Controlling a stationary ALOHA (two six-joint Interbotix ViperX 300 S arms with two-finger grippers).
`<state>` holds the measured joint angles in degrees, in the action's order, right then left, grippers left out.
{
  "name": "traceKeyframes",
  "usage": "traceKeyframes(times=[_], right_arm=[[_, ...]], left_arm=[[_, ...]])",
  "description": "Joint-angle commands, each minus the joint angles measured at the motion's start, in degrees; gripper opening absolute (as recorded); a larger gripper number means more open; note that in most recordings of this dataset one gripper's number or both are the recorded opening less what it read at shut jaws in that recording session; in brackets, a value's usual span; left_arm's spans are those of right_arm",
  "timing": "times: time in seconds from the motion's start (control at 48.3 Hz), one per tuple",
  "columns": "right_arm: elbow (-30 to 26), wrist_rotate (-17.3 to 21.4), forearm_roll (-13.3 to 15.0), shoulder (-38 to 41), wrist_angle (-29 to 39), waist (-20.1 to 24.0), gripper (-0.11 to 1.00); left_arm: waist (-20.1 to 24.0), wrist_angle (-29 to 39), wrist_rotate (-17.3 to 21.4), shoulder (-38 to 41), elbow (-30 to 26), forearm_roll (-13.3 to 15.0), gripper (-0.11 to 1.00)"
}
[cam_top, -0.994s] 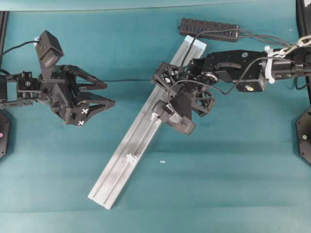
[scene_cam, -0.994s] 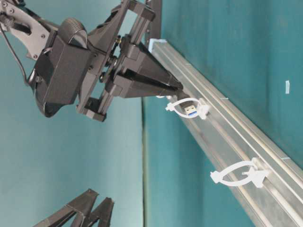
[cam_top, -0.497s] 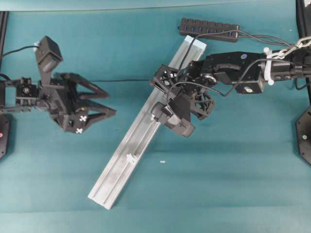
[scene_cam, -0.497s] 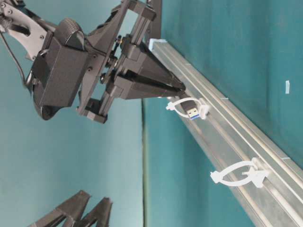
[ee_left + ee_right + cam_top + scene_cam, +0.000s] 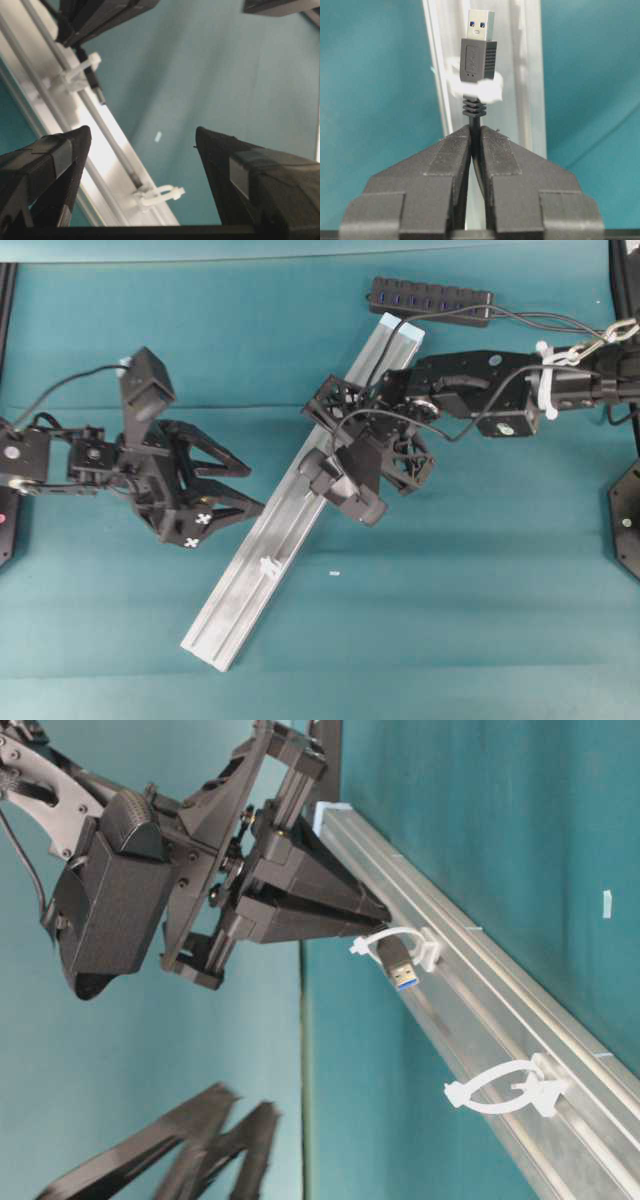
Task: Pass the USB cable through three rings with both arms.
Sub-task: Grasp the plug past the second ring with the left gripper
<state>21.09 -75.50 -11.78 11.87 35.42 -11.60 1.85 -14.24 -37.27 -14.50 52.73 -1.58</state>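
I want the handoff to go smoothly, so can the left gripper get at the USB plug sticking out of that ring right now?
Probably yes: the left gripper is open, and the plug hangs clear below the ring.

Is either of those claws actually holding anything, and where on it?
The right gripper pinches the USB cable on its cord just behind the plug. The left gripper is open and holds nothing.

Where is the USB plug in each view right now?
Overhead: not visible, hidden under the right gripper.
Table-level: the plug, centre, hanging through a ring.
Left wrist: upper left.
Right wrist: top centre.
Shared landmark: the rail.
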Motion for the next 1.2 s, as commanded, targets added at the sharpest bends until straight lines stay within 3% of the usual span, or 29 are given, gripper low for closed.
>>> traceKeyframes(times=[0.0,0.145,0.518,0.787,1.18], right_arm=[[-0.62,0.79,-1.14,0.18,0.00,0.53,0.10],[-0.79,0.79,-2.72,0.09,0.00,0.53,0.10],[-1.05,1.32,-3.60,0.18,-0.18,0.53,0.10],[-1.14,1.32,-3.96,0.18,0.00,0.53,0.10],[-1.23,1.32,-3.96,0.26,0.00,0.53,0.10]], left_arm=[[-0.35,-0.97,0.09,1.05,-1.32,-0.09,0.91],[-0.35,-2.81,0.26,3.87,-1.67,-0.18,0.91],[-0.70,-10.46,1.41,13.71,-3.69,-0.09,0.91],[0.18,-10.99,7.12,19.51,-8.44,-0.09,0.91],[0.97,-11.60,6.94,21.01,-9.14,-0.09,0.85]])
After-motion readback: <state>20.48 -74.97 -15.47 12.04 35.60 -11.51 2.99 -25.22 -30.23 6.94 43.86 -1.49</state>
